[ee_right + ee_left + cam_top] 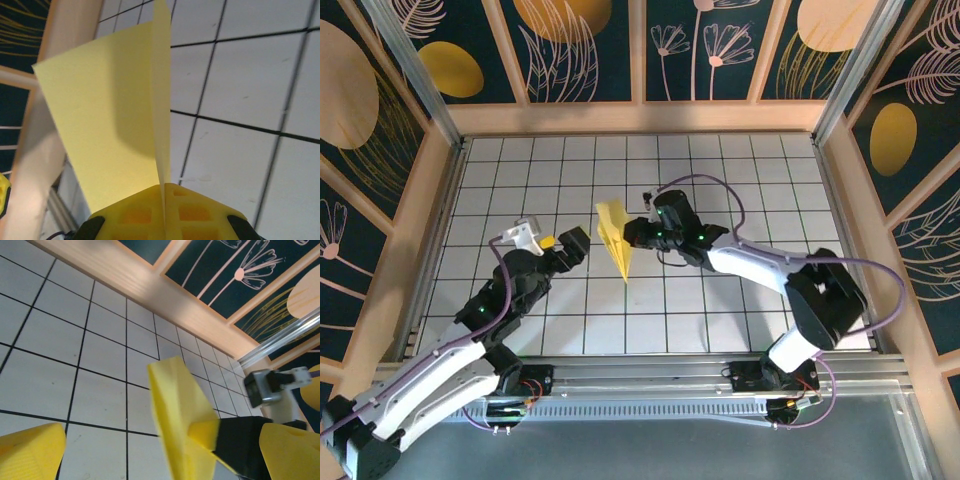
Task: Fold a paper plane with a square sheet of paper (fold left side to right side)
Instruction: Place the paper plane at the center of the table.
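- Right gripper [634, 236]: clamped shut on plane [614, 238], gripping its right side, mid-table.
- Plane: narrow yellow dart with a centre crease, nose towards near edge, wide tail towards far wall [640, 118].
- Can't tell whether nose touches table [740, 170] or hangs just above it.
- Right wrist view: plane [110, 125] pinched at its fold between yellow fingers [195, 210], one flap spread left of the crease, edge-on layer standing straight up.
- Left gripper [563, 243]: jaws wide open, holding nothing.
- Sits just left of plane, slightly nearer, apart from it.
- Left wrist view: yellow fingertips [30, 450] at both bottom corners, plane [177, 410] ahead between them, touching neither.
- Same view: right gripper [205, 434] on plane's right side, yellow pad pressed to paper, black body behind.
- Arms angled in from near edge, meeting around plane at table centre.
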`<state>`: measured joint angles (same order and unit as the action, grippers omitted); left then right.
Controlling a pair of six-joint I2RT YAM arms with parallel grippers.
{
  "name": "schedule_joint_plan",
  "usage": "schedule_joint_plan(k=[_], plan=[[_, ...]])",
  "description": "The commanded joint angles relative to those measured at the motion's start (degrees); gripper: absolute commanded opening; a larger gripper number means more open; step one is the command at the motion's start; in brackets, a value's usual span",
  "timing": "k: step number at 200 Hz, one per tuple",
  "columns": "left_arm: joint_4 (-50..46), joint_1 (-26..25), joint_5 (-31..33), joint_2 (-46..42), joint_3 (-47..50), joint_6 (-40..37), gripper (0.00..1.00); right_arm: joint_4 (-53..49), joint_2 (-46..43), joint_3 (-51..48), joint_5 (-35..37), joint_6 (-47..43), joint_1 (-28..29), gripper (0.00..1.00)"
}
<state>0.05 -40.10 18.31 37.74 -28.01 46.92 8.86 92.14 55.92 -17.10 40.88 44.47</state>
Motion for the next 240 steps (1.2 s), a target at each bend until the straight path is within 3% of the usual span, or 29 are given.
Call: schedule_joint_plan(k=[1,40,89,240], plan=[[-2.56,0.29,3.26,-2.19,0.94,-0.13,0.99,11.33,4.98,0.64,-6.83,4.14,0.71,0.0],[-3.48,0.28,4.02,-2.52,1.16,0.28,0.99,18.55,14.43,0.65,-8.34,7.22,0.46,0.0],[-3.09,0.28,3.97,-0.18,1.25,0.56,0.99,17.36,18.25,-2.43,-4.65,6.23,-1.46,0.0],[1.48,0.28,1.86,5.76,1.47,0.94,0.99,8.75,3.67,-15.9,7.73,1.66,-5.44,0.05]])
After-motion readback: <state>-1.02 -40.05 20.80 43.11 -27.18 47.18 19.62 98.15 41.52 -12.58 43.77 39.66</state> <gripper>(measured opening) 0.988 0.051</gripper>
